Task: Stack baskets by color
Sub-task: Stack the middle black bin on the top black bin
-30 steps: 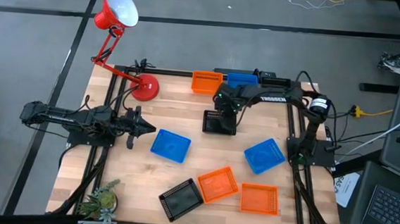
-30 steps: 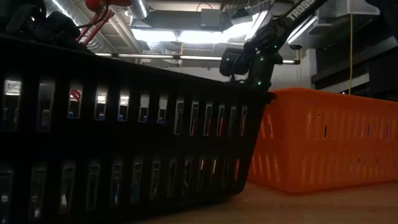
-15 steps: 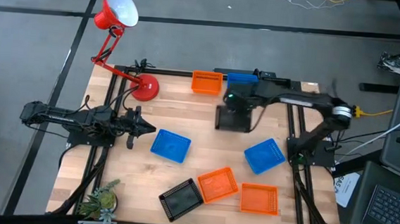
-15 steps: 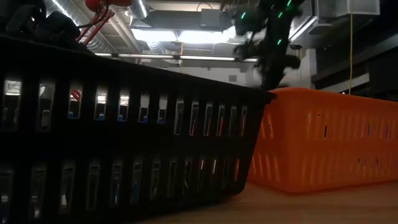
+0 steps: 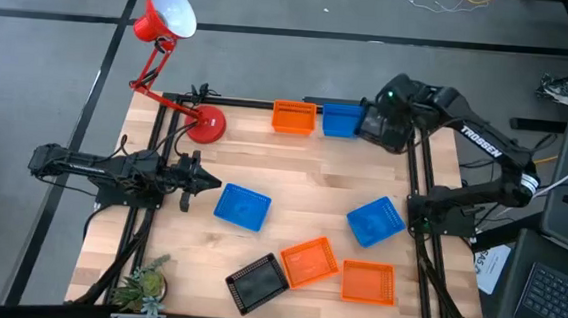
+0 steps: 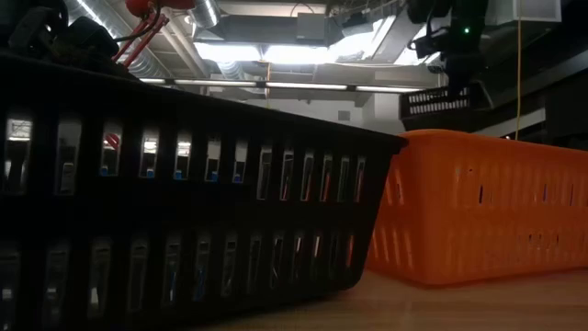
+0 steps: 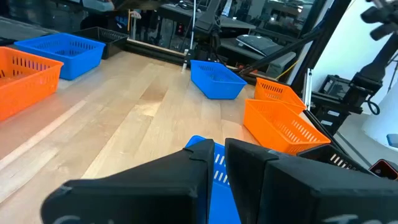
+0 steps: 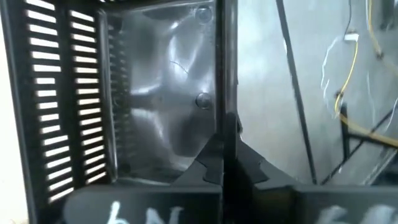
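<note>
My right gripper (image 5: 385, 121) hangs high over the table's far right corner, shut on a black basket (image 5: 372, 131), which also shows in the low view (image 6: 441, 99). An orange basket (image 5: 294, 117) and a blue basket (image 5: 342, 120) stand side by side at the far edge. Two more blue baskets (image 5: 242, 206) (image 5: 375, 222), two orange baskets (image 5: 309, 262) (image 5: 369, 282) and another black basket (image 5: 257, 281) rest on their floors on the near half. My left gripper (image 5: 198, 179) waits shut at the left, level, just short of the left blue basket (image 7: 205, 180). My right gripper pinches one side wall of the black basket at its rim (image 8: 225, 124), one finger inside and one outside. The fingers slant down onto it from above. The basket hangs below the fingers (image 6: 457, 64), lifted clear of the table.
A red desk lamp stands with its base (image 5: 206, 124) on the far left corner and its head (image 5: 170, 13) beyond the edge. A small plant (image 5: 145, 285) sits at the near left corner. Bare wood (image 5: 292, 185) lies in the table's middle. Dark frame rails (image 5: 414, 188) run along both sides.
My right gripper has taken the black basket off the middle of the table's far half, raised it high and swung it toward the far right corner, tipping and turning as it went. The basket now hangs clear of the table.
</note>
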Available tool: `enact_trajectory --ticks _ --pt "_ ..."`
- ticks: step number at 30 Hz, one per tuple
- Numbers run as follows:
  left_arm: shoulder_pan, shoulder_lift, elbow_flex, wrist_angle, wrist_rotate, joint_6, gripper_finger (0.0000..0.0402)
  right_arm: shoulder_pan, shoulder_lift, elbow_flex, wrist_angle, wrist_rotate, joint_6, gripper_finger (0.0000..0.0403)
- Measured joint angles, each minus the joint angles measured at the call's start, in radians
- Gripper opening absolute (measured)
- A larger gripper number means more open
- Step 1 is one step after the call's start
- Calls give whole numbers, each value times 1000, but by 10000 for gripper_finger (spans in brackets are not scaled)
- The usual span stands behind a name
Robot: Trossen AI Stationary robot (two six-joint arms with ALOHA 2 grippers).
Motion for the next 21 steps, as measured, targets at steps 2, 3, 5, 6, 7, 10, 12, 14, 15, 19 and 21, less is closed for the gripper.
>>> enact_trajectory --ticks 2,3,5,6,7,10,12,14,15,19,21 --pt "0 0 0 0 0 0 31 -33 19 0 1 17 0 1" --pt "0 0 0 0 0 0 31 -47 34 0 0 36 0 1" --pt "0 0 0 0 0 0 31 -67 74 0 0 62 -1 0" --pt "0 0 0 0 0 0 31 -76 95 0 0 70 -11 0" --pt "0 0 0 0 0 0 31 -84 119 0 0 78 -33 0" --pt "0 0 0 0 0 1 31 -99 194 0 8 121 -116 0" --pt "0 0 0 0 -7 2 31 -114 239 8 16 145 -185 0" --pt "0 0 0 0 -19 3 31 -135 281 32 16 152 -248 0" --pt "0 0 0 0 -22 3 31 -149 300 47 15 152 -277 0" --pt "0 0 0 0 -22 3 31 -225 365 137 13 148 -334 0" --pt "0 0 0 0 -22 3 31 -257 390 197 -8 129 -295 0"
